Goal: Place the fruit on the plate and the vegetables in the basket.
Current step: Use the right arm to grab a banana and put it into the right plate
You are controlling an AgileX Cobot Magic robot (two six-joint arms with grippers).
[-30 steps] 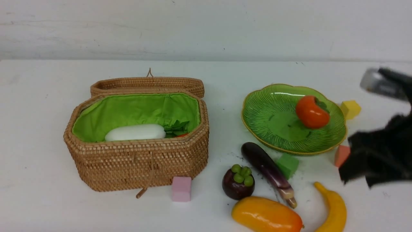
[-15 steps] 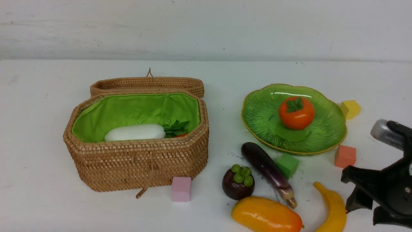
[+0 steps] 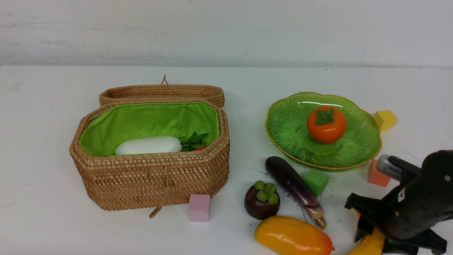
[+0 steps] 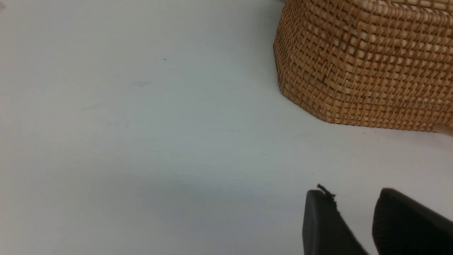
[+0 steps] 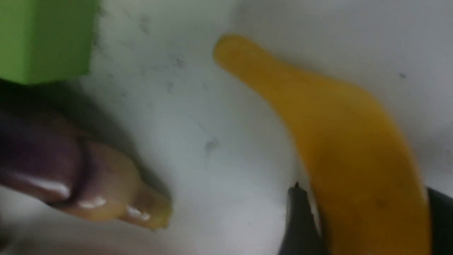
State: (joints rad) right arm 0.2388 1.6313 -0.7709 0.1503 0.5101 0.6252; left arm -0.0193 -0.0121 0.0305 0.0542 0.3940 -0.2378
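Right gripper: we see the right gripper (image 5: 366, 198) low over the banana (image 5: 347, 141), jaws parted and straddling it, not yet clamped.
Left gripper: the left gripper (image 4: 354, 198) is slightly open and empty, with the basket (image 4: 354, 71) ahead of it.
Banana: it lies on the counter (image 3: 53, 212) between the right gripper's jaws. The eggplant (image 5: 70, 170) tip is off to one side.
Handling: we judge the banana a light, stiff, glossy toy. Its curve and taper could let it slip or swivel.
Hold: we favour gripping squarely across the thick middle.
Plate: the plate (image 3: 283, 131) lies beyond the right gripper.
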